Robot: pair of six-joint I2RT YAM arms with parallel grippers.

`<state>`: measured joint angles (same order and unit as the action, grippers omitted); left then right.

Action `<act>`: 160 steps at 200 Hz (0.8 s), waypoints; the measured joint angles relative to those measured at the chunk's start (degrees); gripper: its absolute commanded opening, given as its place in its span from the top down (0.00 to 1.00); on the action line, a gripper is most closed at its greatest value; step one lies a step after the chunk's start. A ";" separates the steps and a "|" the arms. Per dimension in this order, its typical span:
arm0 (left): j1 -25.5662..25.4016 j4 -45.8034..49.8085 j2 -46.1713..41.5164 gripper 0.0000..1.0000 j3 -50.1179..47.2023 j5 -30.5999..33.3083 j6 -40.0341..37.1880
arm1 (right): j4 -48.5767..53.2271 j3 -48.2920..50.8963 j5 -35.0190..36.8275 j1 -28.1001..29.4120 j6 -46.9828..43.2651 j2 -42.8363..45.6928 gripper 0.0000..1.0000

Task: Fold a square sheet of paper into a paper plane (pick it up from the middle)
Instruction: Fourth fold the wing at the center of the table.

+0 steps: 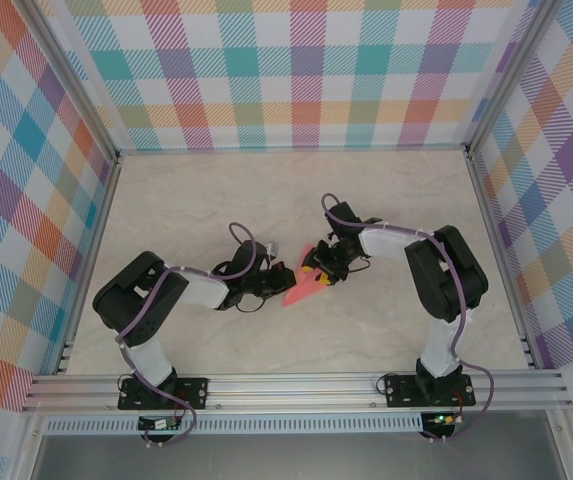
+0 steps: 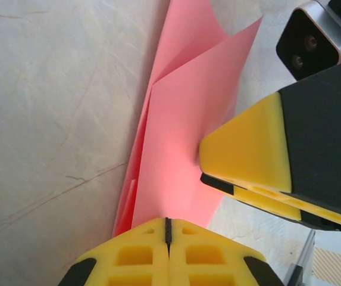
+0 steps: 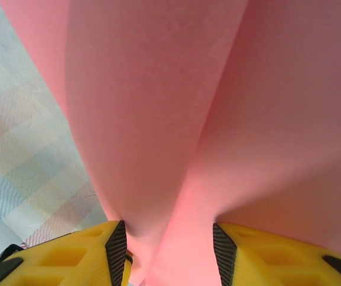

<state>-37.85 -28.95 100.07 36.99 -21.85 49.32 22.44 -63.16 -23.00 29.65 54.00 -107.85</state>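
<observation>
Salmon-pink paper plane, folded lengthwise, pointed tip

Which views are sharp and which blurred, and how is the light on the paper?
Top external: even light, sharp, pink paper small. Left wrist: paper and left pincer sharp, evenly lit. Right wrist: paper very close, slightly soft, darker along its folds; right pincer edges clear.

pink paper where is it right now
In the top view the pink paper is centre frame, pinched by the left gripper on its left, with the right gripper straddling its right end.
</observation>
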 measured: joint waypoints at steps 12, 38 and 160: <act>0.00 0.35 0.00 0.98 0.13 0.04 -0.24 | 0.35 -0.20 0.00 0.00 0.00 -0.09 0.55; 0.00 0.61 0.02 0.98 0.37 0.07 -0.79 | 1.29 -0.81 0.07 0.00 0.02 -0.48 0.58; 0.00 4.96 -5.29 0.91 0.59 1.57 -1.62 | 3.80 -2.54 0.17 0.00 0.15 -1.70 0.59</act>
<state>-37.85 -23.99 94.78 37.58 -20.27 47.70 26.24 -65.69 -22.83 29.65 54.15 -109.56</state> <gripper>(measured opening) 0.086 0.409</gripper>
